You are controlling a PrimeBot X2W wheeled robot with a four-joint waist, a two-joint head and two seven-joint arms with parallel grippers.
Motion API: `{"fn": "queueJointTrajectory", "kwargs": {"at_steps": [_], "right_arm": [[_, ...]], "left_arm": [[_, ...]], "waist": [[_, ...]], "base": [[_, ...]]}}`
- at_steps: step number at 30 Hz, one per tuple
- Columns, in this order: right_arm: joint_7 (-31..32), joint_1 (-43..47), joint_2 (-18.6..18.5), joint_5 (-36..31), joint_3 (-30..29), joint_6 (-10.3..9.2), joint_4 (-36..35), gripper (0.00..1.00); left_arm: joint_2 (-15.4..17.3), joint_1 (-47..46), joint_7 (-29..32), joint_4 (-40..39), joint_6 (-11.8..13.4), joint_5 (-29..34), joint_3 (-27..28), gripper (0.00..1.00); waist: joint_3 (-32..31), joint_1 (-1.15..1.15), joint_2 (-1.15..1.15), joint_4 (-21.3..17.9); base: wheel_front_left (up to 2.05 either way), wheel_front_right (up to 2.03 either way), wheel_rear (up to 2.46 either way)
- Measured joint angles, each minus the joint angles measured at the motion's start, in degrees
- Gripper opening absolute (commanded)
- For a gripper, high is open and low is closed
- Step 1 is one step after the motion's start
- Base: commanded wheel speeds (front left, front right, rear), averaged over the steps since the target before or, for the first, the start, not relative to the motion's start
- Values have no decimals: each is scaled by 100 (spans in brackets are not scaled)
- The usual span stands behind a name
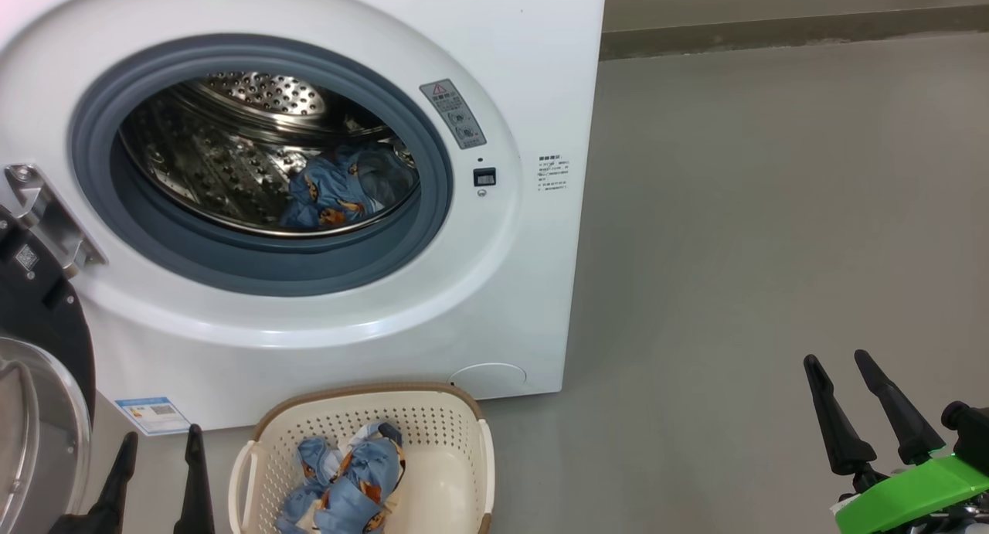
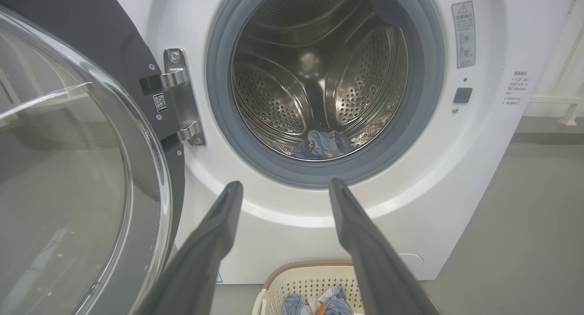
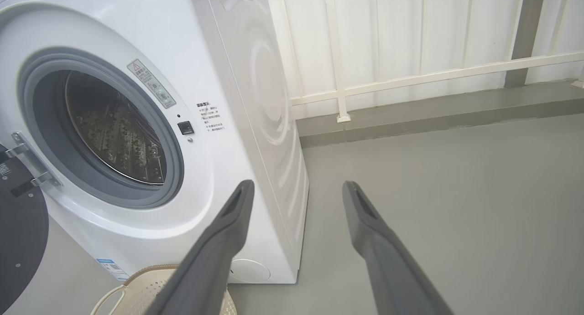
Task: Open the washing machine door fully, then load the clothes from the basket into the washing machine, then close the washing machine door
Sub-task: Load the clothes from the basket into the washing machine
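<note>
Now your left claw (image 1: 160, 435) is hanging wide open and holding nothing. The basket (image 1: 363, 395) is sitting just to its right, clothes (image 1: 348, 476) heaped inside, handy for a grab. Your right claw (image 1: 836, 360) is gaping empty too, well away from both. The washing machine door (image 1: 39, 418) is standing swung back on your left claw's other side, so the washing machine (image 1: 510, 70) ahead is lying open to load, with one piece inside.
</note>
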Motion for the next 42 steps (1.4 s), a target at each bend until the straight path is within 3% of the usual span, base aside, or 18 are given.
{"fn": "queueJointTrajectory", "kwargs": {"at_steps": [14, 42], "right_arm": [[0, -4, -2, 0, 0, 0, -19, 100], [0, -1766, 69, 0, 140, 0, -274, 100]], "left_arm": [[-19, -60, 1, 287, 0, 0, -108, 100], [137, -2897, 1, 3277, -10, 65, -497, 100]], "waist": [[256, 0, 0, -29], [2642, 0, 0, -309]], "base": [[0, 0, 0], [0, 0, 0]]}}
